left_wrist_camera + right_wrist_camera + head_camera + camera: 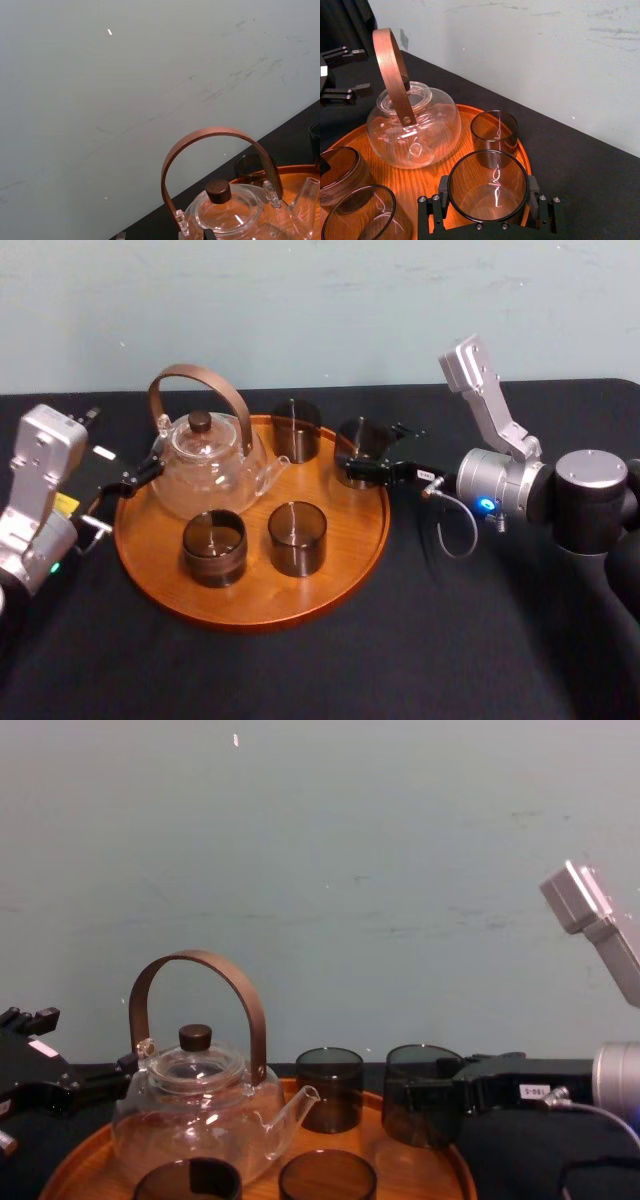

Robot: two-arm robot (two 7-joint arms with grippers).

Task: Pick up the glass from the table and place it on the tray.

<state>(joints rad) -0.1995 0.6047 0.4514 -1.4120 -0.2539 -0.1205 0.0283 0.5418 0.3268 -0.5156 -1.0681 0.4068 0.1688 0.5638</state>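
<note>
The right pincer is clamped on the smoky glass, holding it upright at the far right of the tray, just inside the rim and beside a dark cup. I cannot tell whether its base touches the wood. The left pincer hangs spread wide at the tray's left edge, beside the teapot, above the black table.

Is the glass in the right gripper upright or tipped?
Upright: the glass has its rim facing straight up, walls vertical, clamped in the right gripper. The left gripper sits beside the teapot.
</note>
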